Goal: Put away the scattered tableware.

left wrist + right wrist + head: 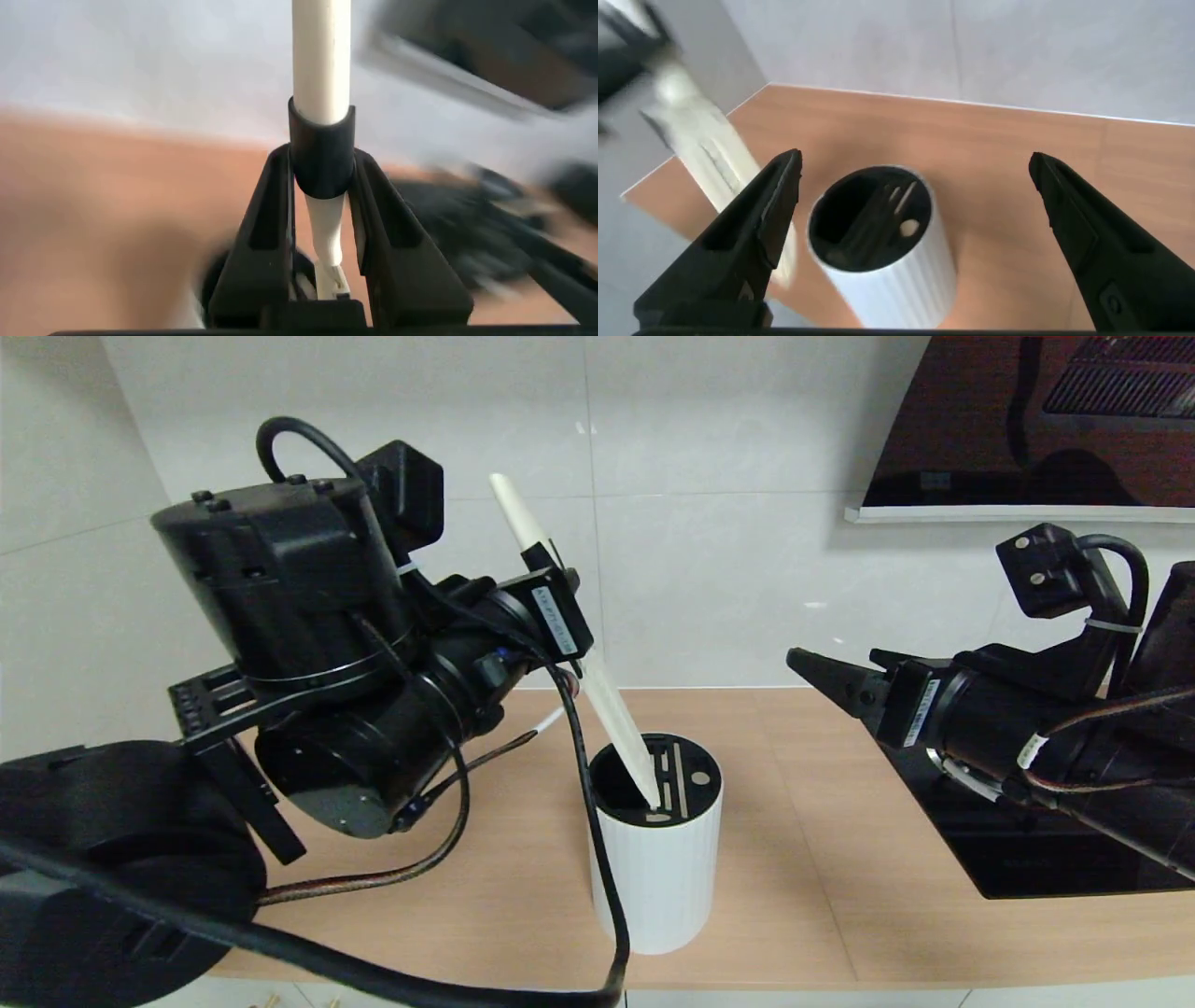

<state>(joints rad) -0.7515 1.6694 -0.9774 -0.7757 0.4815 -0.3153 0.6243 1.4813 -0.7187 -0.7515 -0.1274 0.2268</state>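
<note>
A white knife [621, 728] with a white handle and a black collar is tilted, its blade tip in the air near the black slotted top of a white cylindrical holder [663, 868] on the wooden counter. My left gripper [560, 616] is shut on the knife near the collar, above and to the left of the holder. In the left wrist view the fingers [271, 215] clamp the knife [322, 56] at its collar. My right gripper [822, 672] hangs open to the right of the holder, holding nothing. In the right wrist view, that gripper [915, 163] looks down on the holder [887, 252] and the knife [710, 159].
The wooden counter [794, 821] backs onto a tiled wall. A black cooktop [1027, 859] is set into it under my right arm, and a dark range hood [1027, 420] hangs at the upper right. The counter's front edge runs just before the holder.
</note>
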